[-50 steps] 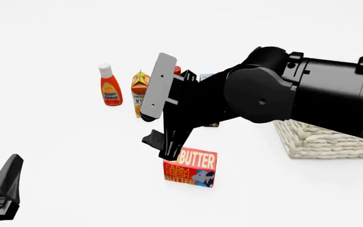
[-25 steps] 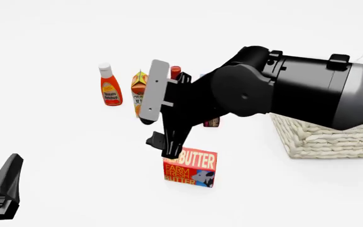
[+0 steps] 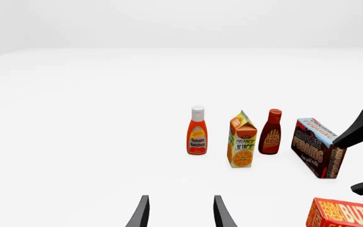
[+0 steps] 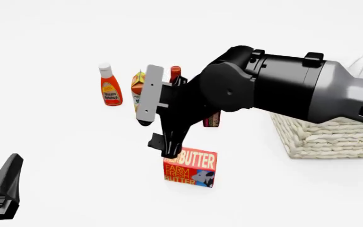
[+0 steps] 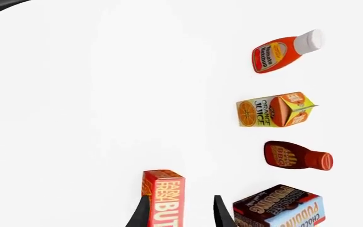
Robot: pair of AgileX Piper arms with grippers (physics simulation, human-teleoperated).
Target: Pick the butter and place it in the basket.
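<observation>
Now the right gripper (image 4: 167,150) is hanging open, fingers straddling the upper left edge of the butter (image 4: 190,168), which is standing on the table left of the basket (image 4: 323,139). Near left, the left gripper (image 3: 180,215) is resting open.

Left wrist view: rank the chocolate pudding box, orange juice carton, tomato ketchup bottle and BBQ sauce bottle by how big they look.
1. chocolate pudding box, largest, though it may sit nearer the camera.
2. orange juice carton.
3. tomato ketchup bottle.
4. BBQ sauce bottle, slightly smaller than the ketchup; the two look close.
</observation>
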